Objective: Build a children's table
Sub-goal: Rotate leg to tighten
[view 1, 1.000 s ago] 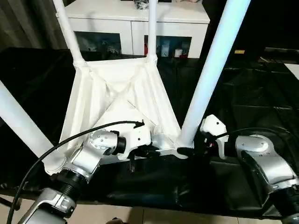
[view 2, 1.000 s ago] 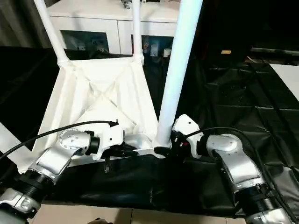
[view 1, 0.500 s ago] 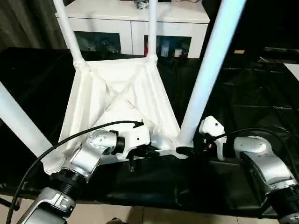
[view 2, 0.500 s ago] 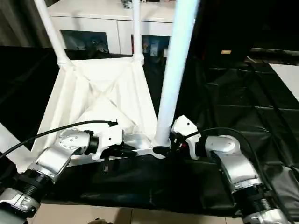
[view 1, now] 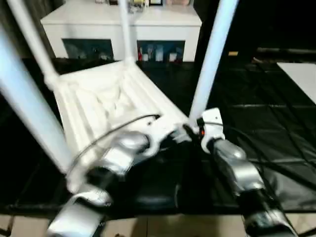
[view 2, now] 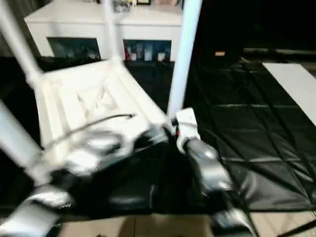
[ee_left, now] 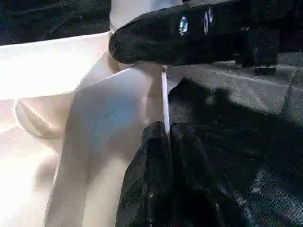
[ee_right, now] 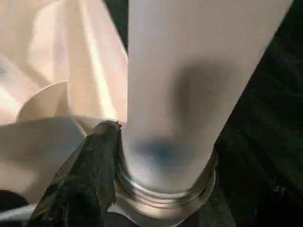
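Observation:
The children's table lies upside down: its ribbed white tabletop (view 1: 98,98) rests on the black sheet with four white legs standing up from the corner sockets. My left gripper (ee_left: 165,130) is shut on the thin rim of the tabletop beside the near right corner. My right gripper (view 1: 190,129) sits at the foot of the near right leg (view 1: 210,59). One black finger (ee_right: 90,170) presses against that leg (ee_right: 189,71) just above its threaded collar; the other finger is hidden behind the leg. The near left leg (view 1: 29,103) rises close to the camera.
A black sheet (view 1: 256,98) covers the work surface, and its front edge runs just below my forearms. A white cabinet (view 1: 163,19) stands behind the tabletop. A flat white board (view 1: 301,74) lies at the far right.
The whole picture has swung and blurred, so the head camera has moved. My right gripper has closed in against the foot of the near right leg. The left gripper still pinches the rim.

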{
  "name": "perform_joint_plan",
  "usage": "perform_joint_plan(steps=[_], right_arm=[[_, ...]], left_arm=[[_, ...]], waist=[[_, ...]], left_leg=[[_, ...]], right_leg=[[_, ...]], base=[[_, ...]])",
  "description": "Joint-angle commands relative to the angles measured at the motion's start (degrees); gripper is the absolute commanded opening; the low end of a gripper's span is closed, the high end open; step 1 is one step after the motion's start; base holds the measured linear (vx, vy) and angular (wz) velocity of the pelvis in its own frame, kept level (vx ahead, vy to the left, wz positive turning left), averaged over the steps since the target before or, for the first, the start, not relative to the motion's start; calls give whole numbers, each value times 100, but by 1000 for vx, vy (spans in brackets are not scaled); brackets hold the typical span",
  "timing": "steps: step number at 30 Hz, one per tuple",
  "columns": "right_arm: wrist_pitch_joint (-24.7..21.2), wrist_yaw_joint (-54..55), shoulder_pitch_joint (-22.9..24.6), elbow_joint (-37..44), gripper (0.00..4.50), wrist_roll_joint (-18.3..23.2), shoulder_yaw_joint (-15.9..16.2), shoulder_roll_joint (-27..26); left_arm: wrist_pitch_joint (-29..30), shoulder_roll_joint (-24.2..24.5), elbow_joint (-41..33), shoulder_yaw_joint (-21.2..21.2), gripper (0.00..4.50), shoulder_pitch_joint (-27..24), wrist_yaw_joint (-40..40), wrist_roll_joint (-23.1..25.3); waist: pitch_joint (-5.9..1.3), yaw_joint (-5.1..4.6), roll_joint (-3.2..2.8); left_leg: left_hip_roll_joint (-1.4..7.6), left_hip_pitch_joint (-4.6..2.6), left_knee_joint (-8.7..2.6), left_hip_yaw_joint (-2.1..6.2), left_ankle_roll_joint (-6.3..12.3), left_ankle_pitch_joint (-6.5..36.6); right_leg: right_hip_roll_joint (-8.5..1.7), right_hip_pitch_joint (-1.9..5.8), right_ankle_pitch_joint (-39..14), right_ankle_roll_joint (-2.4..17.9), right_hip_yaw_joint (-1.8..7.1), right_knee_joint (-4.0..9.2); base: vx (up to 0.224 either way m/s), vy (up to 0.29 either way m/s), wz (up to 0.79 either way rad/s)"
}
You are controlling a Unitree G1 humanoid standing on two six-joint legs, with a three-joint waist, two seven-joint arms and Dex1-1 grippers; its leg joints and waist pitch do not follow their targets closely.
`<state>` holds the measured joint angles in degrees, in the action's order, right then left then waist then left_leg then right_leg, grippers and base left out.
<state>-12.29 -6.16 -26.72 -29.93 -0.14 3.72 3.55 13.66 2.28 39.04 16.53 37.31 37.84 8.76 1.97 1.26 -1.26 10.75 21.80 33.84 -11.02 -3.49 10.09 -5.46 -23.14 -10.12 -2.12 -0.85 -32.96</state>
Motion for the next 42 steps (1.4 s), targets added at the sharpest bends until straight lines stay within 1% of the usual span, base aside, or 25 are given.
perform_joint_plan(steps=[1, 2, 3, 5, 7, 10, 11, 12, 13, 14, 15, 16, 17, 18, 19, 20, 21, 22, 23, 24, 26, 33, 35, 39, 42], right_arm=[[170, -254, -12, -115, 267, -15, 400, -378], [316, -459, 41, 65, 323, 239, 256, -453], [382, -568, 82, 203, 337, 345, 200, -448], [413, -798, 175, 546, 337, 435, 209, -298], [376, -871, 213, 680, 357, 481, 203, -237], [113, -1206, 440, 1259, 383, 506, 232, 164], [-42, -1353, 519, 1412, 405, 504, 226, 360], [-50, -1361, 523, 1419, 405, 504, 225, 371], [-397, -1780, 674, 1678, 416, 547, 200, 824], [-537, -1962, 727, 1766, 425, 571, 195, 1000], [-554, -2198, 787, 1852, 433, 543, 191, 1269], [-556, -2438, 842, 1933, 433, 568, 173, 1497], [-608, -2904, 932, 2084, 433, 827, 89, 1768], [-591, -3361, 1030, 2239, 433, 1049, 68, 1989], [-502, -3731, 1134, 2386, 433, 1174, 115, 2162], [-520, -4260, 1320, 2661, 433, 1397, 200, 2424], [-537, -4503, 1410, 2782, 433, 1504, 237, 2545], [-545, -4646, 1464, 2850, 433, 1566, 258, 2615], [-560, -4751, 1503, 2901, 433, 1612, 271, 2668], [-611, -4834, 1524, 2932, 433, 1665, 283, 2696], [-659, -5027, 1538, 2983, 433, 1673, 404, 2784], [-402, -5003, 1227, 2490, 433, 1232, 656, 2769], [-278, -4939, 1118, 2255, 408, 1059, 702, 2758], [-280, -5006, 1058, 2166, 389, 1049, 735, 2793], [-261, -5102, 1074, 2174, 353, 1010, 806, 2888]], left_arm=[[-248, -356, 184, 94, 0, 10, -201, -76], [-379, -306, 151, 61, 0, 3, -185, -77], [-491, -244, 145, 63, 0, 6, -177, -48], [-694, -81, 94, 76, 0, -14, -50, -39], [-781, -17, 45, 86, 0, -47, 39, -60], [-1020, 278, -190, 191, 0, -205, 257, 32], [-999, 364, -282, 196, 0, -268, 318, 37], [-1000, 368, -287, 196, 0, -271, 323, 37], [-1073, 549, -494, 224, 0, -413, 590, -7], [-1107, 618, -574, 241, 0, -467, 719, -29], [-1204, 722, -673, 265, 0, -533, 857, -37], [-1248, 810, -775, 279, 0, -598, 989, -61], [-1158, 922, -982, 277, 0, -721, 1256, -177], [-1196, 1026, -1138, 303, 0, -814, 1511, -272], [-1311, 1121, -1256, 362, 0, -882, 1780, -359], [-1312, 1265, -1458, 441, 0, -989, 2129, -521], [-1318, 1326, -1564, 464, 0, -1043, 2303, -626], [-1326, 1358, -1634, 471, 0, -1077, 2421, -707], [-1338, 1379, -1684, 472, 0, -1101, 2507, -774], [-1286, 1380, -1749, 456, 0, -1114, 2581, -852], [-1199, 1408, -1874, 447, 0, -1135, 2724, -911], [-1173, 1481, -1944, 472, 0, -1138, 2899, -948], [-1176, 1486, -1928, 477, 0, -1128, 2929, -931], [-1158, 1487, -1925, 485, 0, -1122, 2954, -922], [-1167, 1507, -1905, 485, 0, -1132, 2974, -910]], waist=[[-242, -35, 108], [-243, -37, 100], [-244, -35, 96], [-266, -5, 102], [-275, 13, 102], [-276, 85, 114], [-276, 86, 95], [-278, 78, 95], [-279, 92, 95], [-280, 108, 114], [-275, 122, 90], [-284, 131, 97], [-291, 153, 51], [-297, 178, 81], [-305, 192, 41], [-313, 193, 59], [-320, 210, 75], [-312, 242, 65], [-314, 223, 73], [-340, 235, 62], [-330, 263, 78], [-303, 320, 98], [-300, 326, 105], [-307, 325, 120], [-315, 334, 120]], left_leg=[[99, -150, -492, 137, -39, 2671], [95, -144, -493, 134, 11, 2677], [102, -152, -491, 133, 29, 2688], [115, -113, -497, 124, 104, 2505], [126, -84, -507, 111, 137, 2324], [142, -73, -503, 87, 211, 2095], [151, -47, -512, 90, 221, 2007], [146, -35, -514, 86, 206, 1956], [149, -63, -509, 83, 184, 1990], [167, -81, -502, 75, 198, 1978], [165, -79, -501, 77, 203, 1950], [178, -68, -498, 70, 216, 1867], [180, -82, -491, 69, 206, 1836], [197, -65, -484, 61, 303, 1763], [191, -50, -475, 60, 332, 1651], [191, -50, -470, 54, 365, 1636], [203, -51, -464, 61, 404, 1595], [225, -70, -457, 51, 481, 1508], [223, -52, -456, 49, 508, 1434], [219, -74, -428, 38, 540, 1254], [226, -76, -418, 21, 600, 1093], [221, -111, -434, 10, 363, 1444], [215, -106, -437, 14, 291, 1471], [210, -86, -429, 20, 326, 1364], [211, -86, -416, 17, 398, 1234]], right_leg=[[-162, 46, -3111, 606, -2, 578], [-164, 49, -3132, 598, 0, 587], [-168, 39, -3136, 593, 6, 594], [-166, 70, -2818, 639, 27, 555], [-161, 93, -2549, 730, 39, 514], [-168, 121, -2296, 792, 64, 481], [-172, 138, -2215, 783, 73, 459], [-163, 138, -2239, 790, 59, 460], [-161, 126, -2309, 783, 57, 470], [-159, 132, -2273, 801, 74, 469], [-161, 134, -2245, 812, 78, 466], [-162, 143, -2109, 847, 86, 453], [-166, 132, -2029, 881, 88, 443], [-171, 174, -1732, 999, 93, 404], [-173, 171, -1575, 1059, 87, 381], [-163, 184, -1493, 1075, 80, 376], [-168, 210, -1381, 1085, 82, 356], [-179, 183, -1205, 1162, 93, 342], [-169, 185, -1114, 1207, 91, 328], [-152, 175, -846, 1322, 77, 291], [-154, 182, -617, 1463, 75, 261], [-175, 157, -1261, 1304, 95, 305], [-183, 156, -1426, 1222, 99, 315], [-176, 178, -1305, 1185, 98, 295], [-172, 183, -1150, 1226, 91, 278]], base=[[0, 0, 0], [0, 0, 0], [0, 0, 0], [0, 0, 0], [0, 0, 0], [0, 0, 0], [0, 0, 0], [0, 0, 0], [0, 0, 0], [0, 0, 0], [0, 0, 0], [0, 0, 0], [0, 0, 0], [0, 0, 0], [0, 0, 0], [0, 0, 0], [56, -3, 1], [59, 1, 1], [59, 1, 1], [0, 0, 0], [0, 0, 0], [0, 0, 0], [0, 0, 0], [0, 0, 0], [0, 0, 0]])
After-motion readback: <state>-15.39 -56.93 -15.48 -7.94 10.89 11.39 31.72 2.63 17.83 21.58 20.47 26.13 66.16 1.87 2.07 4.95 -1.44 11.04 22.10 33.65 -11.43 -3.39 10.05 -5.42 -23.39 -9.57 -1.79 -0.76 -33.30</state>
